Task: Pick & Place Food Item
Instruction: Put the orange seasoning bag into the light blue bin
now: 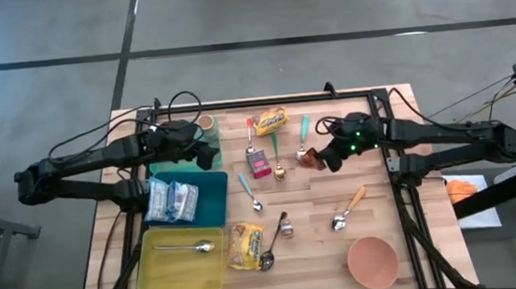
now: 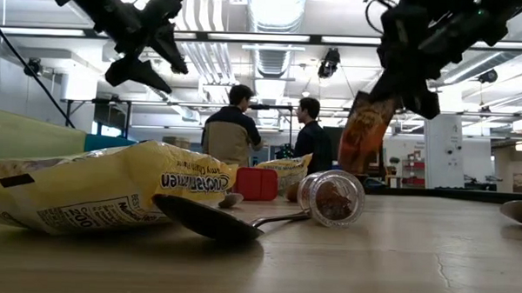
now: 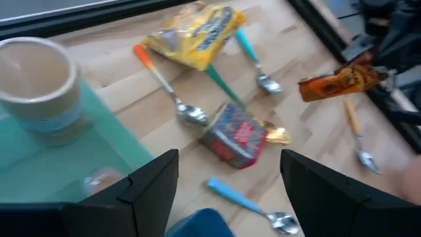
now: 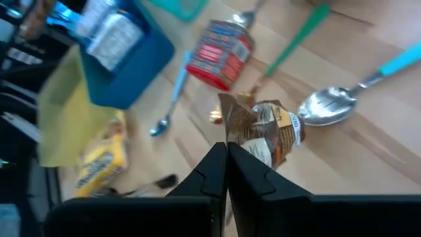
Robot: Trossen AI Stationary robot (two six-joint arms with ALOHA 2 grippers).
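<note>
A brown snack packet (image 1: 311,159) hangs above the middle of the table with my right gripper (image 1: 323,157) shut on it. The same packet shows in the low view (image 2: 364,134) and the right wrist view (image 4: 266,131). My left gripper (image 1: 208,154) hovers open over the far edge of the blue bin (image 1: 209,205), its fingers (image 3: 152,184) wide apart and touching nothing. A red packet (image 1: 261,166) and a yellow packet (image 1: 272,120) lie flat on the table between the arms. My right gripper pinches the brown packet between its two shut fingers at one end (image 4: 231,135). The fingers slant down from the table's right side. The packet hangs below them (image 2: 362,146), tilted and clear of the table.
The blue bin holds white-and-blue packets (image 1: 171,201). In front of it a yellow-green tray (image 1: 171,274) holds a spoon. Another yellow packet (image 1: 245,244), several spoons, a small jar (image 2: 331,199), a pink bowl (image 1: 373,261) and a paper cup (image 1: 206,123) stand around. People stand beyond the table.
</note>
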